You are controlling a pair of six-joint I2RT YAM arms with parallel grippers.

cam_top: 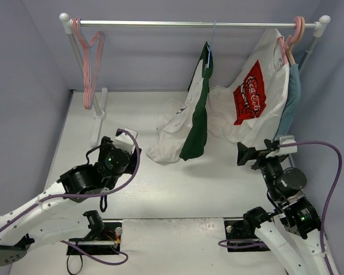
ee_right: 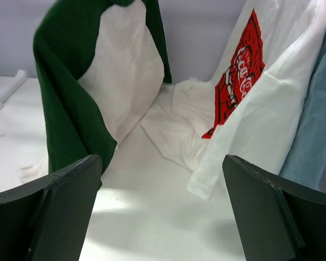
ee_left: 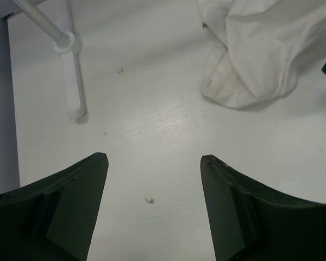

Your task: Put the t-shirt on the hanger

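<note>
I see the t-shirt (cam_top: 199, 112) hanging limp from the hanger (cam_top: 211, 41) on the rail (cam_top: 160, 24), its lower end down by the table (cam_top: 160, 195), against a white garment (cam_top: 169, 137). Both tools are released and empty. The left gripper (ee_left: 154, 160) is spread over bare table and the right gripper (ee_right: 160, 163) gapes toward the green cloth. I judge the shirt light, soft and floppy, likely to slide on thin wire. I'd pinch a shoulder seam or the collar, not the loose hem.

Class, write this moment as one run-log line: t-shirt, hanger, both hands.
t-shirt: hanging from hanger on rail | left hand: open, empty, above table | right hand: open, empty, facing t-shirt
</note>
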